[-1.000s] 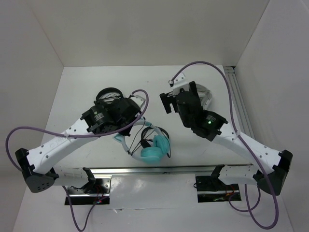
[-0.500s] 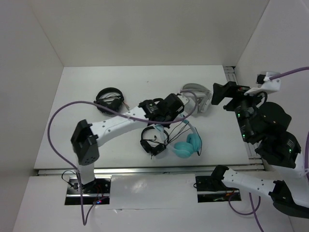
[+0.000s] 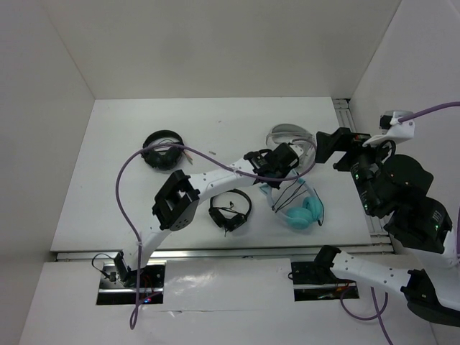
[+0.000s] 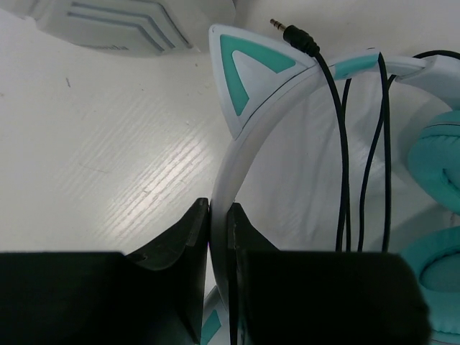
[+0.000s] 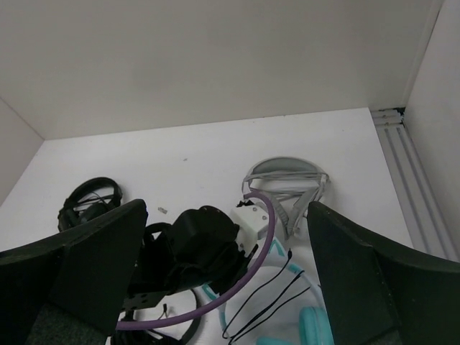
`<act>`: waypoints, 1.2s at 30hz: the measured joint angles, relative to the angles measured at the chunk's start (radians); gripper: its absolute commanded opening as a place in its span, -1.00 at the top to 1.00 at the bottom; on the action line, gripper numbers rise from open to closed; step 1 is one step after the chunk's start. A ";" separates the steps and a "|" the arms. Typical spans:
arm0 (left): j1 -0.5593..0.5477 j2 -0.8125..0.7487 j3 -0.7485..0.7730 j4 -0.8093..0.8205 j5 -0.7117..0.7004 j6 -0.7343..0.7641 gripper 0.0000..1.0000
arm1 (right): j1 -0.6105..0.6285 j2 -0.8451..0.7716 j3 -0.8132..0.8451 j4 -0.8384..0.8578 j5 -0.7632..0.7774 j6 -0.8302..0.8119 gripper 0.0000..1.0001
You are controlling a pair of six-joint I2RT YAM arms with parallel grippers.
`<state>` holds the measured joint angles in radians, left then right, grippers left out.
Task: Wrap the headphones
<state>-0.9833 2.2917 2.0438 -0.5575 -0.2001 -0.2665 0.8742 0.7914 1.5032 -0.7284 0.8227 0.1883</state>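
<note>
The headphones [image 3: 302,213] lie right of centre: teal earcups [image 4: 440,158], a pale headband with a cat ear [image 4: 241,66], and thin black cable [image 4: 343,151] looped across the band, its jack plug [image 4: 289,31] free. My left gripper [image 3: 275,177] is shut on the headband [image 4: 221,180], which runs up between the two jaws. The right gripper [image 3: 332,147] hangs high at the right edge, open and holding nothing. In its wrist view the right gripper [image 5: 226,215] looks down on the left arm, the cable [image 5: 277,291] and an earcup [image 5: 316,329].
White-grey headphones [image 3: 291,136] lie just behind the teal ones. Small black headphones [image 3: 230,209] sit to their left, and another black pair [image 3: 162,149] at the back left. A rail [image 3: 352,144] runs along the table's right edge.
The left arm has stretched out to the right, dragging the teal headphones from the middle to the right. The right arm rose higher to the right edge and stayed fully open.
</note>
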 measured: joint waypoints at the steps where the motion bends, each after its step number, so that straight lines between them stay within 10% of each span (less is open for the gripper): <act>1: 0.000 0.004 -0.013 0.011 0.006 -0.005 1.00 | 0.000 -0.007 -0.009 -0.001 -0.002 0.002 -0.99; 4: 0.000 0.005 -0.054 0.039 0.025 -0.031 0.96 | -0.002 -0.019 -0.027 -0.005 -0.009 0.002 -0.99; 10: 0.000 0.008 -0.069 0.063 0.031 -0.066 0.26 | -0.002 -0.019 -0.034 -0.005 -0.049 0.005 -0.99; 22: 0.007 0.001 -0.071 0.077 0.043 -0.112 -0.27 | -0.018 0.005 -0.017 -0.024 -0.132 0.032 -0.99; 24: 0.010 -0.032 -0.093 0.072 0.028 -0.114 -0.61 | -0.023 0.019 0.006 -0.040 -0.160 0.032 -0.99; 26: 0.010 -0.093 -0.119 0.043 -0.008 -0.128 -0.97 | -0.028 0.041 0.045 -0.063 -0.188 0.033 -0.99; 36: 0.003 -0.734 -0.156 -0.200 -0.371 -0.246 -1.00 | -0.038 0.156 0.359 -0.309 -0.247 0.057 -0.99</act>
<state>-0.9798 1.5574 1.8881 -0.7574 -0.5709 -0.5129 0.8360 0.9474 1.8622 -1.0374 0.5755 0.2451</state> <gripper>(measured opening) 1.000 0.994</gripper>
